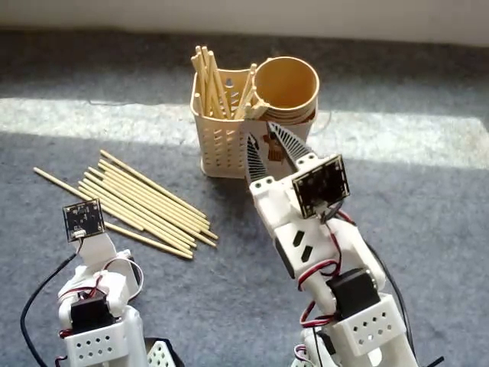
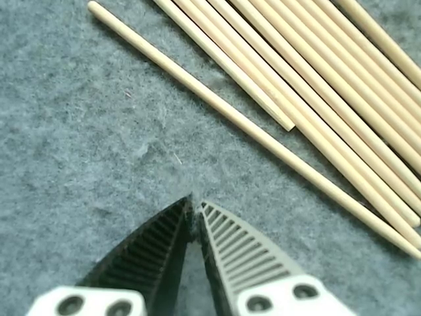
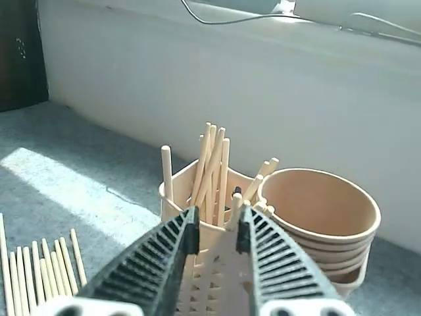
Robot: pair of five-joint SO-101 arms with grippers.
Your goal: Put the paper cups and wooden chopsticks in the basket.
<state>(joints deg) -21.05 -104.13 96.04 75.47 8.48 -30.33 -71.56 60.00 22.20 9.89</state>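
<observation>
A cream slotted basket (image 1: 221, 141) stands on the grey carpet, with several wooden chopsticks (image 1: 210, 80) upright in it and a stack of paper cups (image 1: 287, 86) in its right half. More chopsticks (image 1: 141, 202) lie loose on the carpet to its left. My right gripper (image 1: 261, 134) hovers at the basket's near side, open, with nothing between its fingers. In the right wrist view the gripper (image 3: 217, 227) points at the basket (image 3: 172, 197) and cups (image 3: 322, 210). My left gripper (image 2: 195, 204) is shut and empty, just short of the nearest loose chopstick (image 2: 250, 128).
A pale wall (image 3: 263, 99) runs close behind the basket. A sunlit band (image 1: 84, 118) crosses the carpet. Open carpet (image 1: 229, 252) lies between the two arms and in front of the loose chopsticks.
</observation>
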